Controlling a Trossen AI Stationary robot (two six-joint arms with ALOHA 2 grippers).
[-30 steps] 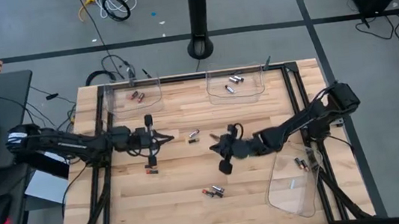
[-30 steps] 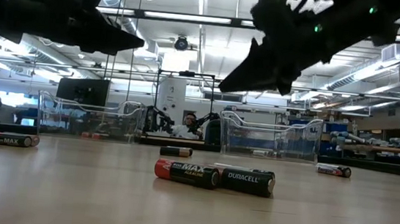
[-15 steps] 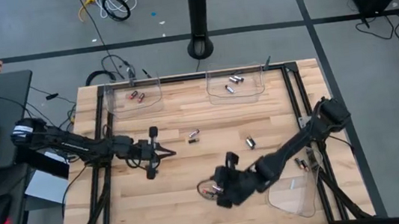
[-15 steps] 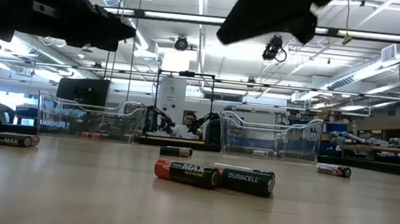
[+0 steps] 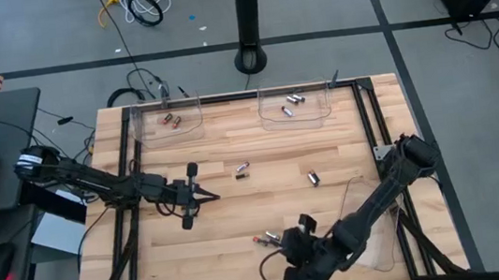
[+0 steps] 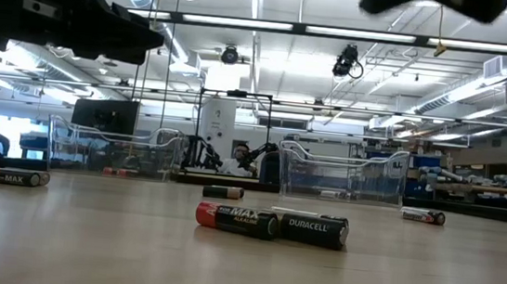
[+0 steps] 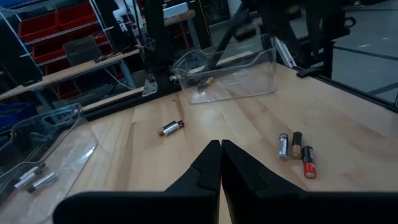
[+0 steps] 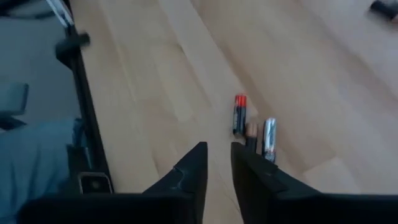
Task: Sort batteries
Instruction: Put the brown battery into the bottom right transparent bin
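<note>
Batteries: a cluster of three (image 5: 267,240) lies on the wooden surface (image 5: 239,212) at lower centre of the high view, side by side, one red-and-black, one copper-tipped, one silver. Two lie close together at centre, another (image 5: 312,179) two side by side right of centre. Two (image 5: 170,121) lie in the clear tray (image 5: 165,123) at upper left; several (image 5: 291,103) in the tray (image 5: 296,104) at upper centre. A third tray (image 5: 373,230) sits at lower right.

Right gripper (image 5: 293,259): just right of the cluster, well above the table, jaws slightly parted, holding nothing.

Left gripper (image 5: 211,196): left of centre, jaws closed together, empty.
</note>
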